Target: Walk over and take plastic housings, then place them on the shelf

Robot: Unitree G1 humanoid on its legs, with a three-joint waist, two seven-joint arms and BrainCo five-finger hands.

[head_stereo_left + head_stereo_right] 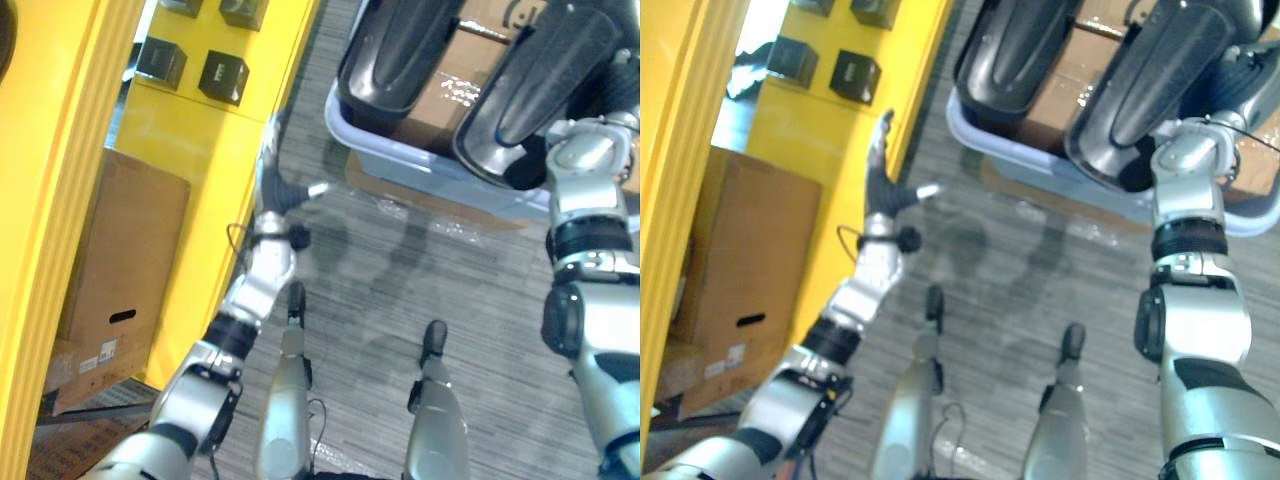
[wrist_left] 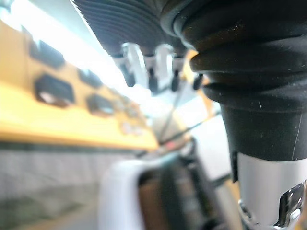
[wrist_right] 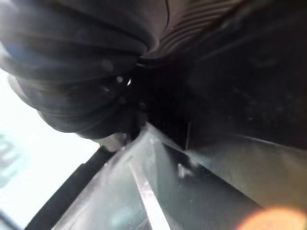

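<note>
Robot's left hand (image 1: pixel 880 182) held up, fingers straight and apart, thumb stuck out sideways, nothing in it. Yellow shelf (image 1: pixel 200 130) just beside its fingertips; small black boxes (image 1: pixel 222 75) on shelf just beyond them. Right hand (image 1: pixel 1241 84) pressed up against nearer plastic housing (image 1: pixel 540 80); fingers hidden behind it, cannot tell if clamped on. Second plastic housing (image 1: pixel 400 55) next along, on side toward left hand. Both lean in pale bin (image 1: pixel 400 150) over cardboard sheet (image 1: pixel 440 100). Cardboard box (image 1: pixel 120 270) beside left forearm, against shelf.
</note>
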